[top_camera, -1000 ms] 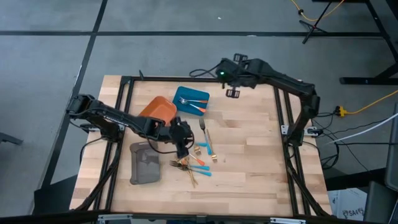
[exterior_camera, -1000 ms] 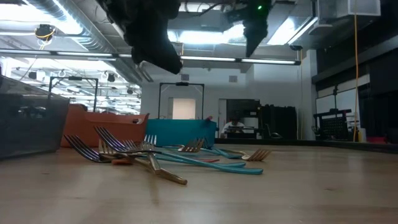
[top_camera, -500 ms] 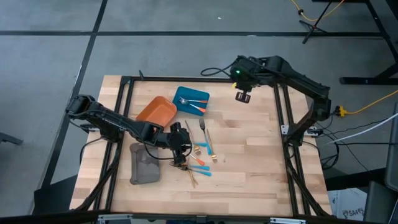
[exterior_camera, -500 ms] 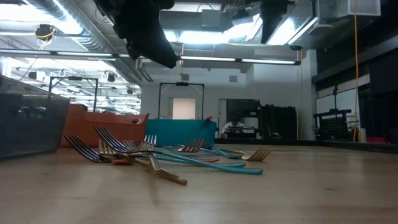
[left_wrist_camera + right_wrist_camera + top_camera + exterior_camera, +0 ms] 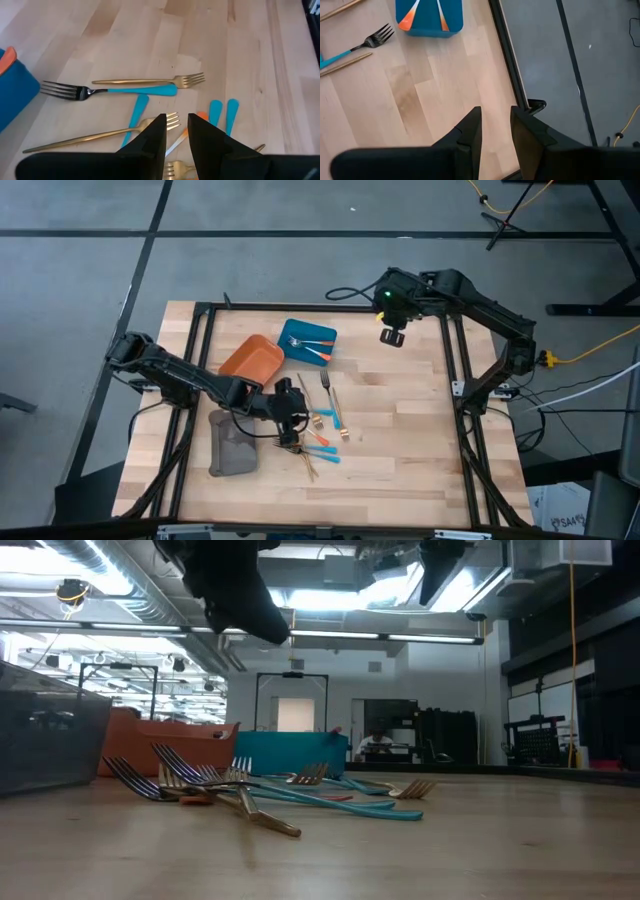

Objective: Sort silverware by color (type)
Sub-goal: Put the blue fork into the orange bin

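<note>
The silverware [image 5: 312, 440] lies in a loose pile on the wooden table: gold forks and pieces with blue or orange handles. A gold fork [image 5: 150, 81] and a blue-handled fork [image 5: 107, 91] lie flat side by side, a little apart from the pile. Some pieces lie in the blue tray [image 5: 307, 342]. My left gripper [image 5: 290, 410] hangs above the pile's left side and holds nothing; its fingers [image 5: 176, 125] stand a narrow gap apart. My right gripper [image 5: 392, 335] hovers high near the table's far right, also narrowly open [image 5: 496, 120] and without a load.
An orange tray [image 5: 255, 360] stands left of the blue one, and a grey tray [image 5: 232, 445] sits near the left front. The dark frame rail [image 5: 512, 75] runs along the table's edge below my right gripper. Bare wood fills the table's right half [image 5: 410, 430].
My right gripper has moved away from the blue tray toward the table's right edge and risen, then slowed. My left gripper has stayed over the pile. The silverware has not moved.
</note>
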Controlling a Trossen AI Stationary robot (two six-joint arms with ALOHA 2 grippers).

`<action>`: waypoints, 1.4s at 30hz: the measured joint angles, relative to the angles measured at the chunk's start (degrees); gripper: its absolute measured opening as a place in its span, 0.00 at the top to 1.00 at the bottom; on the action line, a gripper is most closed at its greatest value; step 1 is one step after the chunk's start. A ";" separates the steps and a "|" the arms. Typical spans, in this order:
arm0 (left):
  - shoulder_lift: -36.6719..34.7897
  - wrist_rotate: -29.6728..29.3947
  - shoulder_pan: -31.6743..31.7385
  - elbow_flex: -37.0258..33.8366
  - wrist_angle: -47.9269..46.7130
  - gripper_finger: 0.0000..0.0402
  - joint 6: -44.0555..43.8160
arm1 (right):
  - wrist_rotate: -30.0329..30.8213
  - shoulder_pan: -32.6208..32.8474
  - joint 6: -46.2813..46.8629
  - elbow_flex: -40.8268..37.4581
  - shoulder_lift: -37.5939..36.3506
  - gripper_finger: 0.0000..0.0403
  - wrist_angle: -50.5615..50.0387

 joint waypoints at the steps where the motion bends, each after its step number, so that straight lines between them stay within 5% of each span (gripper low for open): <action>1: 0.00 0.79 0.00 0.01 0.50 0.82 0.25 | -0.02 0.02 -0.01 0.00 0.01 0.77 0.04; 15: 6.13 14.64 -0.44 0.08 11.89 0.82 5.55 | 0.01 0.00 -0.07 -0.02 0.04 0.77 0.22; 42: 19.91 18.07 -3.11 0.03 14.59 0.82 1.42 | -0.87 0.00 -0.29 -0.04 0.09 0.77 1.89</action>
